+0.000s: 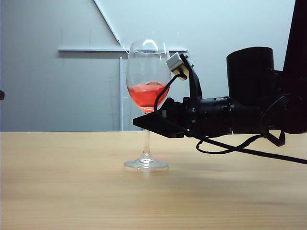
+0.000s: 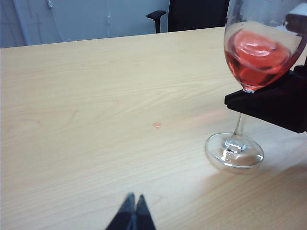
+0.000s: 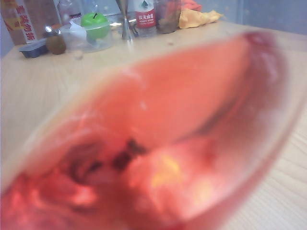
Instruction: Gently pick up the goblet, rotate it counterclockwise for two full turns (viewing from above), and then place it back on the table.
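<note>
The goblet (image 1: 146, 91) stands upright on the pale wood table (image 1: 72, 182), its round foot flat on the surface and red liquid in the bowl. My right gripper (image 1: 144, 122) comes in level from the right. Its black fingers are shut on the thin stem just under the bowl, which the left wrist view also shows with the right gripper (image 2: 240, 101) below the goblet (image 2: 256, 57). In the right wrist view the blurred red bowl of the goblet (image 3: 158, 143) fills the picture and hides the fingers. My left gripper (image 2: 135, 197) hovers shut over bare table (image 2: 96, 96), well short of the glass.
At the table's far end in the right wrist view stand a green apple (image 3: 95, 24), a bottle (image 3: 144, 17), a yellow cloth (image 3: 196, 18), a printed box (image 3: 21, 19) and a kiwi (image 3: 56, 44). A small red spot (image 2: 156, 124) marks the wood. A black chair (image 2: 192, 14) stands beyond the table's edge.
</note>
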You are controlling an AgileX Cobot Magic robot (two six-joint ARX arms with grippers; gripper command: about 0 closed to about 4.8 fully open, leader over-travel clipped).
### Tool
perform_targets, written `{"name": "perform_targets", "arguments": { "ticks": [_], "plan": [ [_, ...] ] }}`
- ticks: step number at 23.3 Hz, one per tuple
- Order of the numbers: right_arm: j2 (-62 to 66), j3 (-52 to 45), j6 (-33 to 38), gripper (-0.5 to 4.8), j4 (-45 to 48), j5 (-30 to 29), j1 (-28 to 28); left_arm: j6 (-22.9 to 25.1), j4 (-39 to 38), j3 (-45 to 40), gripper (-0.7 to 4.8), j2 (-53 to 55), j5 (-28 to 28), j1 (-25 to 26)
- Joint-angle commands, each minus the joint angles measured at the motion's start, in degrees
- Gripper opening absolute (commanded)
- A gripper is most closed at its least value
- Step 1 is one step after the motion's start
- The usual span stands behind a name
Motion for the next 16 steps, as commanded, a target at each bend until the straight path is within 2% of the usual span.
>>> {"name": "perform_targets", "arguments": {
  "ticks": [1, 6, 10, 12, 16],
  "plan": [
    [-0.28, 0.17, 0.31, -0.02, 1.55, -0.26, 0.09, 0.37, 0.52, 0.17, -0.05, 0.09, 0.04, 0.02],
    [-0.66, 0.13, 0.52, -0.02, 1.68, 2.47, 0.09, 0.37, 0.52, 0.17, -0.05, 0.09, 0.04, 0.02],
    [-1.68, 0.09, 4.26, -0.02, 1.25, 4.52, 0.07, 0.35, 0.52, 0.17, -0.05, 0.09, 0.02, 0.02],
    [-3.21, 0.07, 4.5, -0.02, -0.77, 6.32, 0.07, 0.37, 0.52, 0.17, -0.05, 0.09, 0.04, 0.02],
    [-7.89, 0.07, 6.36, -0.02, -11.43, 8.33, 0.02, 0.37, 0.52, 0.17, -0.05, 0.04, 0.04, 0.02]
  ]
}}
